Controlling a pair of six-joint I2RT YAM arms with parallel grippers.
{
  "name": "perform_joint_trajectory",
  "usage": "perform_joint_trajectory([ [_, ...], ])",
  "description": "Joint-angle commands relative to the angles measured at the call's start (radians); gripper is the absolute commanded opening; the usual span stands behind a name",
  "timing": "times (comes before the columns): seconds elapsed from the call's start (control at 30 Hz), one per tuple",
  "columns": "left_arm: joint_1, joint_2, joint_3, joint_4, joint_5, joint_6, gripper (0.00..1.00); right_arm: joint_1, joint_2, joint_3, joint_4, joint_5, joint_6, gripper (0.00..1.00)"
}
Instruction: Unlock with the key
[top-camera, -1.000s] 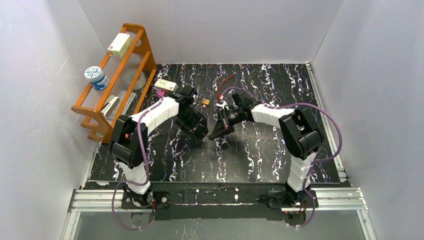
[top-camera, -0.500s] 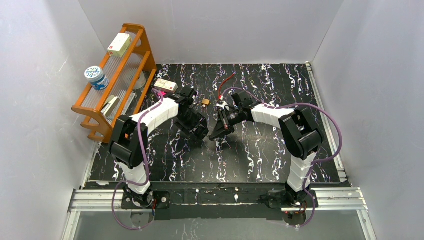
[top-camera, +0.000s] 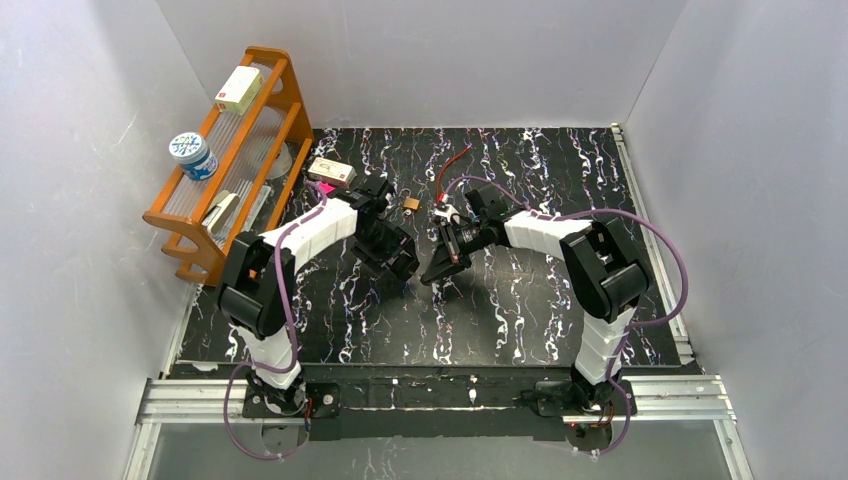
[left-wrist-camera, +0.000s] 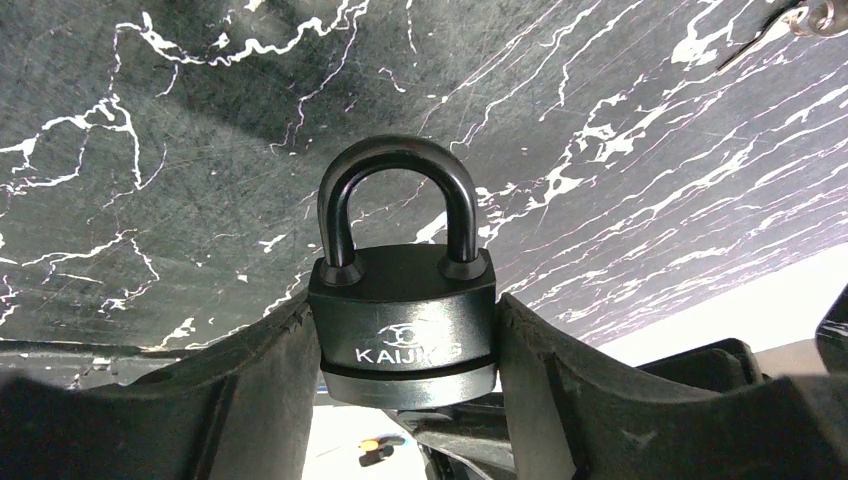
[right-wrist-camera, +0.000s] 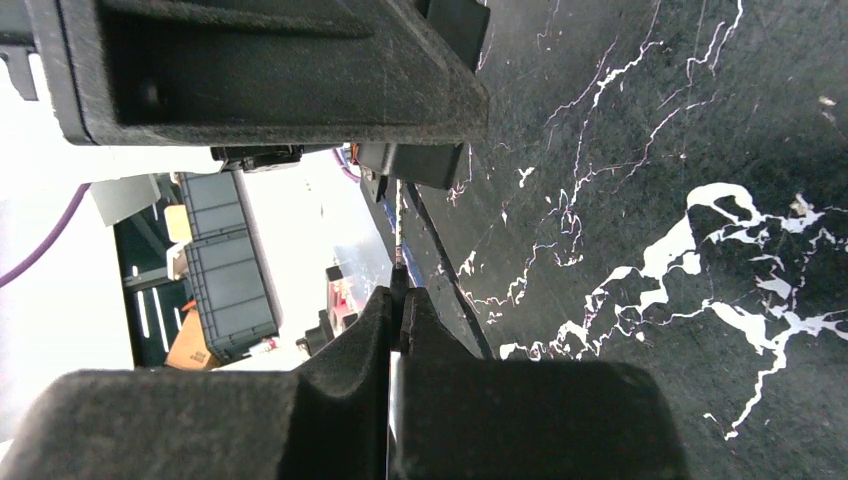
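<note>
The left gripper (top-camera: 402, 263) is clamped on the black lock (left-wrist-camera: 404, 318), up off the mat (left-wrist-camera: 620, 150). The right gripper (right-wrist-camera: 400, 300) is pinched tight on something thin, maybe the key (right-wrist-camera: 398, 235), close by the lock.

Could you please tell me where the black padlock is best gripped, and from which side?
Grip the padlock across its body's two flat side faces, coming from above over the lettered front face as the left gripper does; the rounded shackle offers no flat hold.
</note>
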Motion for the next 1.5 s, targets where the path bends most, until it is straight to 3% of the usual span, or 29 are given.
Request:
perform_joint_trajectory([
  [0.0,-0.004,-0.085,-0.005,-0.012,0.055,-0.015,0.1,-0.003,-0.048,-0.003,0.012,0.009,-0.022,0.01],
  [0.53,-0.004,-0.113,-0.031,0.005,0.065,-0.028,0.09,-0.006,-0.016,0.046,0.033,0.043,0.05,0.01],
  [0.93,-0.021,-0.141,-0.08,0.11,0.077,-0.133,0.11,-0.004,0.017,0.073,0.096,0.066,0.194,0.01],
  [1.23,-0.022,-0.161,-0.08,0.149,0.094,-0.203,0.1,-0.002,0.064,0.13,-0.042,0.164,0.19,0.01],
  [1.47,-0.034,-0.176,-0.076,0.169,0.115,-0.215,0.1,-0.002,0.076,0.182,-0.048,0.235,0.282,0.01],
])
